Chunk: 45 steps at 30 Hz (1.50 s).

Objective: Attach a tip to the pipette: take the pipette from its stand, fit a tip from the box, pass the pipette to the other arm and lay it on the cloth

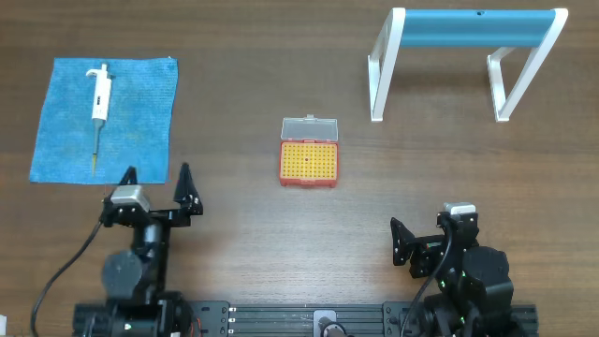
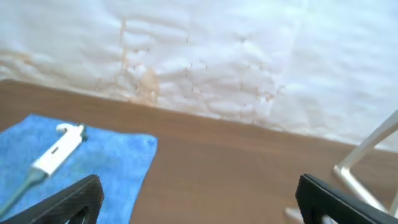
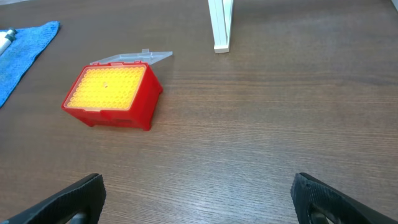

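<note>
Top view is showing the pipette lying on the cloth, left gripper and right gripper gaping empty. Probably light, rigid, slick: its thick body is offering the hold.

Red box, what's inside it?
The box stands open, its clear lid tipped back. Inside is a grid of yellow tips; just their tops show. Their lower ends are hidden by the red walls.
</note>
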Available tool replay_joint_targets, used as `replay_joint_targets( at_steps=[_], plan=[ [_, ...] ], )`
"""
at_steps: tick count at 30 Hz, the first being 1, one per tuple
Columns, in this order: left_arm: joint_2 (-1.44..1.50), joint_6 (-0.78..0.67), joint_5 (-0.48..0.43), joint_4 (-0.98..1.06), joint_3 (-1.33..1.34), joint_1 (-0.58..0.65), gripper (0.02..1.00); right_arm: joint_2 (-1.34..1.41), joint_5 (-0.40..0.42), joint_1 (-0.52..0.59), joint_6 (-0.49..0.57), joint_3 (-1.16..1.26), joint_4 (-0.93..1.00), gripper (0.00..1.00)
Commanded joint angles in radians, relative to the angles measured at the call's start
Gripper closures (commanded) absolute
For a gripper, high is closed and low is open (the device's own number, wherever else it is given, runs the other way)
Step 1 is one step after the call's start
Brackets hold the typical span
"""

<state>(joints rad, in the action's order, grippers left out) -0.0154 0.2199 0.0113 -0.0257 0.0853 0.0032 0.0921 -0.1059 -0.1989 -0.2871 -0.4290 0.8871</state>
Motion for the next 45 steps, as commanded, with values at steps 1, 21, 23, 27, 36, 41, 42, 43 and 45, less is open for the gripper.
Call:
replay_joint_targets(
  at_steps=[1,21,23,27,36,41,42,43,45],
  plan=[
    [0.012,-0.019,-0.114,0.015,-0.080,0.004,0.020,-0.007,0.008,-0.001,-0.011,0.000,-0.004,0.027],
    [0.010,-0.019,-0.072,-0.050,-0.080,0.004,0.023,-0.008,0.258,0.134,-0.007,0.017,-0.193,0.027],
    [0.010,-0.019,-0.072,-0.050,-0.080,0.004,0.023,-0.033,0.306,0.253,0.030,0.113,-0.460,0.027],
    [0.010,-0.019,-0.072,-0.050,-0.080,0.004,0.023,-0.091,0.281,0.272,0.030,0.341,-0.878,0.027],
    [0.010,-0.019,-0.072,-0.050,-0.080,0.004,0.023,-0.091,0.071,0.272,0.231,0.425,-0.816,0.027],
    [0.010,-0.019,-0.072,-0.050,-0.080,0.004,0.023,-0.091,0.071,0.272,0.233,0.425,-0.816,0.027],
    [0.010,-0.019,-0.072,-0.050,-0.080,0.004,0.023,-0.091,0.071,0.272,0.233,0.425,-0.816,0.038],
    [0.010,-0.019,-0.072,-0.050,-0.080,0.004,0.023,-0.091,0.071,0.272,0.233,0.425,-0.816,0.027],
    [0.010,-0.019,-0.072,-0.050,-0.080,0.004,0.023,-0.091,0.071,0.272,0.233,0.425,-0.816,0.027]
  ],
)
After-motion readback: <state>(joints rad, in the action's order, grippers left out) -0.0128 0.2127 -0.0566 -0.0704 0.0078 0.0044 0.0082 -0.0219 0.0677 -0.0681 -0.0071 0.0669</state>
